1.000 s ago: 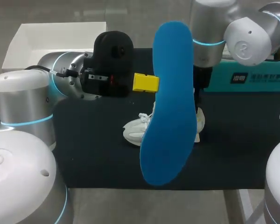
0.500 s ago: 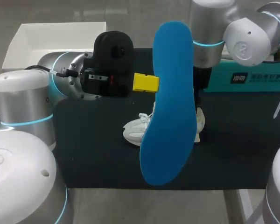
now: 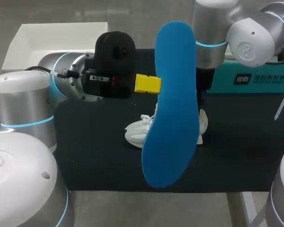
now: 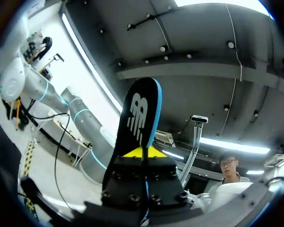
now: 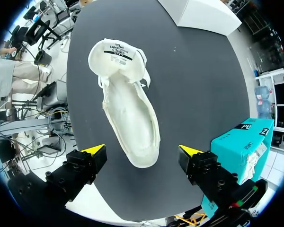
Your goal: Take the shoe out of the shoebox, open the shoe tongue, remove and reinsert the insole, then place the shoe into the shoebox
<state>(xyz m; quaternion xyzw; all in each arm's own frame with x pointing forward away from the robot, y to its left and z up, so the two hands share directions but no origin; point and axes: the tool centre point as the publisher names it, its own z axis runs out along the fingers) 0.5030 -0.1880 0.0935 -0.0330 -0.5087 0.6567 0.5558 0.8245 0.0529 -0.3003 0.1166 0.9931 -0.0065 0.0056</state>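
Insole [image 3: 173, 104] sits clamped in the left hand [image 4: 143, 152], above the shoe [image 3: 137, 132].

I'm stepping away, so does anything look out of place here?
Nothing looks spilled or damaged. The blue insole is out of the white shoe, held up in the air by the left gripper, which fits the task.

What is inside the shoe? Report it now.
Inside the shoe only a bare white footbed shows; the insole is out, held in the left pincer. The toe end under the tongue is hidden.
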